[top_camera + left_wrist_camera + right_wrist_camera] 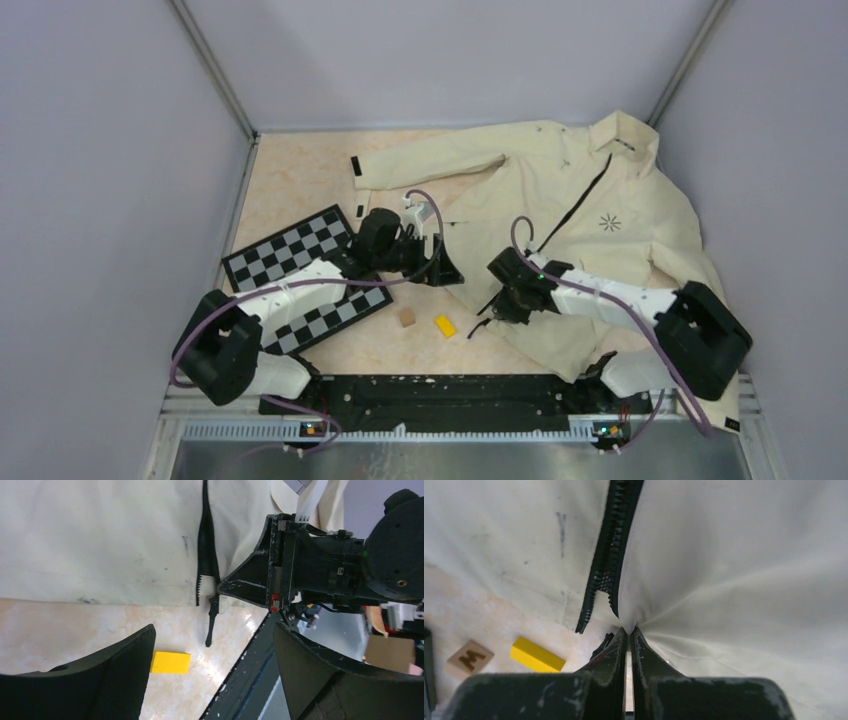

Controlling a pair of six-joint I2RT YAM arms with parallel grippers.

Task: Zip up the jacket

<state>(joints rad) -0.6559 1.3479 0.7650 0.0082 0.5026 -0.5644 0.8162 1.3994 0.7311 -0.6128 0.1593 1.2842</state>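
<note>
Jacket (590, 210) hem pinched by the right gripper (628, 630), left gripper (214, 630) gaping wide

Cream jacket's sprawled front-up over the right and back of the bench (300, 170), collar toward the far corner. Right gripper's clamped tight on the fabric at the bottom hem, just beside the dark zipper (611, 555), whose two sides split apart at the very bottom. Pull tab (211, 620) dangles past the hem. Left gripper sits near that hem, holding nothing. Yellow block (170, 662) and a letter tile (469, 658) lie close by.
</note>
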